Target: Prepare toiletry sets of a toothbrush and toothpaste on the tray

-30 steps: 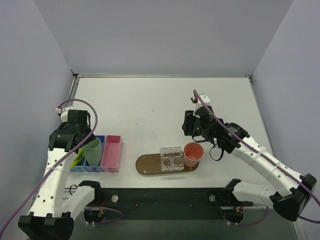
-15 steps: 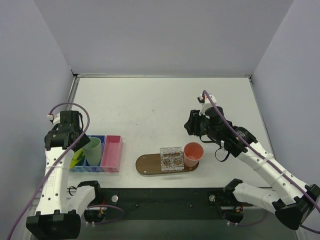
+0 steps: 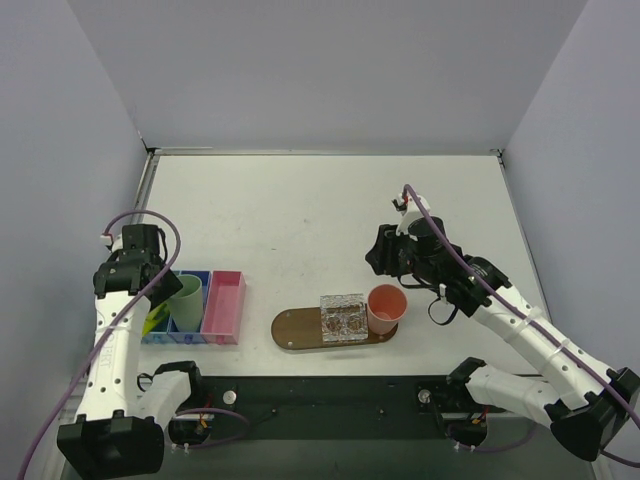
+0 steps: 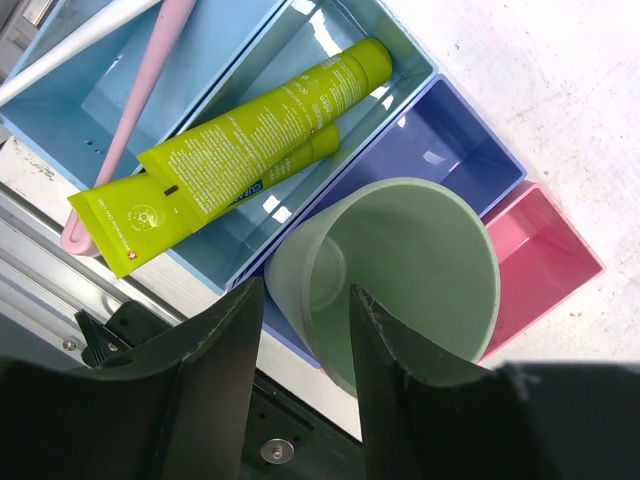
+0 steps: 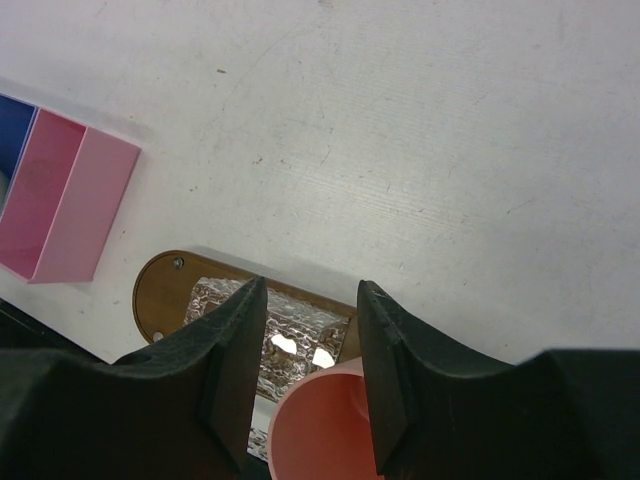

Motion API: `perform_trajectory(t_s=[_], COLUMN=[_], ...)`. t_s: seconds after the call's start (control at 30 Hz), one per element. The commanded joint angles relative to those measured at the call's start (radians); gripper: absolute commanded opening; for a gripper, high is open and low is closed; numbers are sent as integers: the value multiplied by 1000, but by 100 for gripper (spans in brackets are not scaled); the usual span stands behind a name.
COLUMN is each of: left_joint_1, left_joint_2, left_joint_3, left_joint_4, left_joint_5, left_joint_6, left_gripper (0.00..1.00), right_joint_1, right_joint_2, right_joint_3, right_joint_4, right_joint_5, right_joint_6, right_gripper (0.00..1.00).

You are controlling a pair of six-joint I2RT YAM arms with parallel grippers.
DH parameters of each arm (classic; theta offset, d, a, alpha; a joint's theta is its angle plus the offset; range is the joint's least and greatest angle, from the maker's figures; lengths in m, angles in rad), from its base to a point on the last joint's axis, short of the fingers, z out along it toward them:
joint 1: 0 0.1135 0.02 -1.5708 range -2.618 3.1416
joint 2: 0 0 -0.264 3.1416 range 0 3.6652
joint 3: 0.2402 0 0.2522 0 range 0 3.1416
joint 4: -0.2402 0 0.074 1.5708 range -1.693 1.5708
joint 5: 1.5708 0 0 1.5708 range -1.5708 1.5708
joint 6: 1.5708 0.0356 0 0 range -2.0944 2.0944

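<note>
Left gripper (image 4: 305, 295) part-open, empty, above green cup (image 4: 420, 260). Toothbrush (image 4: 140, 90) lies in blue bin (image 4: 50, 100). Right gripper (image 5: 312, 290) part-open, empty, above tray (image 5: 160, 290).

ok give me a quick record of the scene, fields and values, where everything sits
tray: holds a clear textured cup and a pink cup
toothbrush: in the outer light blue bin, off the tray
toothpaste: green tubes in the second light blue bin
green cup: upright in the dark blue bin
left gripper: open, at the green cup's rim
right gripper: open, empty, above the tray
</note>
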Motion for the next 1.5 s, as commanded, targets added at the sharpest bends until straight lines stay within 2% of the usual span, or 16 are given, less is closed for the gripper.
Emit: perform_trajectory(t_s=[0.0,0.53,0.67,1.13,1.33,1.4,1.47], left_joint_1=[9,9,9,9,-3,-14,-29], left_joint_2=[-11,-63,-74,-100,-85,-77,-65], left_joint_3=[-14,-15,-8,84,219,251,279], left_joint_4=[58,24,21,1,30,82,146], left_joint_5=[17,1,-5,-74,-135,-106,-19], left_joint_6=[-21,-36,-35,19,180,270,345], left_gripper=[48,20,0,0,0,0,0], right_joint_1=[-8,-9,-8,-8,-9,-9,-8], right_joint_2=[-23,2,3,-9,-29,-35,-41], right_joint_3=[-16,-30,-31,-31,-17,-8,-1], right_joint_4=[38,64,66,66,49,40,29], right_joint_5=[-10,-11,-12,2,5,11,16], right_joint_6=[26,42,43,46,42,39,36], right_gripper=[37,37,37,38,40,40,40])
